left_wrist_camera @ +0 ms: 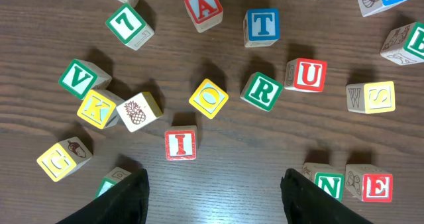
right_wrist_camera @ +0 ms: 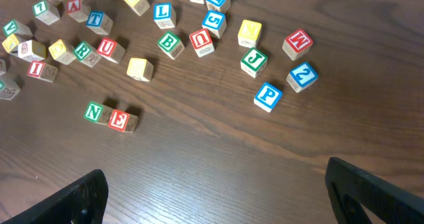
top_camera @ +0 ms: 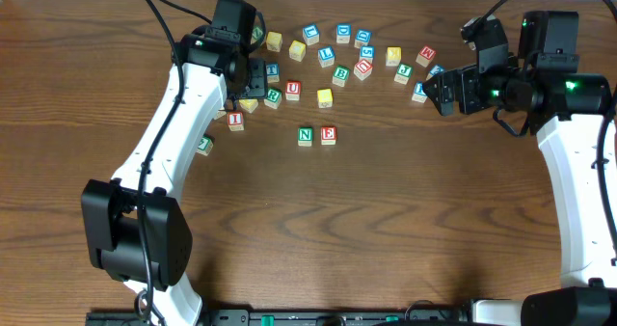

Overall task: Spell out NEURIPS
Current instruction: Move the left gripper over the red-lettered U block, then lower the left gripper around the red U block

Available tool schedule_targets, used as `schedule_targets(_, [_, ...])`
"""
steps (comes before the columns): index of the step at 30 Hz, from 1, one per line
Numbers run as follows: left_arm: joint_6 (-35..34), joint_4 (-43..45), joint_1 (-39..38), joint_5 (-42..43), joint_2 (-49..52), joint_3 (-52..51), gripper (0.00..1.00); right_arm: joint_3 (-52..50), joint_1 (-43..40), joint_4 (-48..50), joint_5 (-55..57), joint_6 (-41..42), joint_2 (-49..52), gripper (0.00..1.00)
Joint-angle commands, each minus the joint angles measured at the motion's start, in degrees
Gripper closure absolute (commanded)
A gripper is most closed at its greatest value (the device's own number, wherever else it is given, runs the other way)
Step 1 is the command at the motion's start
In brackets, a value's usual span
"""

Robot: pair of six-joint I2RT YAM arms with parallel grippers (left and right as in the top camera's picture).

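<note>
NEURIPS cubes (top_camera: 306, 135): N cube (top_camera: 305, 134) and E cube (top_camera: 328, 134) sit side by side (the word's start).
We see R cube (top_camera: 274, 96), U cube (top_camera: 292, 91) and I cube (top_camera: 235, 120) at their 10 o'clock, yellow S cube (left_wrist_camera: 379, 97) at 12, P cube (right_wrist_camera: 267, 96) at 2. Left gripper (left_wrist_camera: 215, 184) and right gripper (right_wrist_camera: 215, 184) both gape, holding nothing.

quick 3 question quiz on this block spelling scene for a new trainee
1. True or false: the N block and the E block sit side by side, away from the scattered pile.
2. Which one is needed next for NEURIPS? A) the U block B) a K C) a T
3. Fill in: the left gripper hangs close to the I block, holding nothing, with its jaws ___.
Key: 1 true; 2 A; 3 open
</note>
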Motion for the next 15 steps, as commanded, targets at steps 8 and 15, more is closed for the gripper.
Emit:
schedule_targets(8, [1.2, -0.4, -0.3, -0.3, 0.3, 1.3, 0.36, 1.2, -0.1, 0.0, -0.7, 0.3, 0.0, 0.01])
schedule_targets(15, [1.2, -1.2, -0.3, -0.3, 0.3, 1.2, 0.36, 1.2, -0.1, 0.0, -0.7, 0.3, 0.0, 0.01])
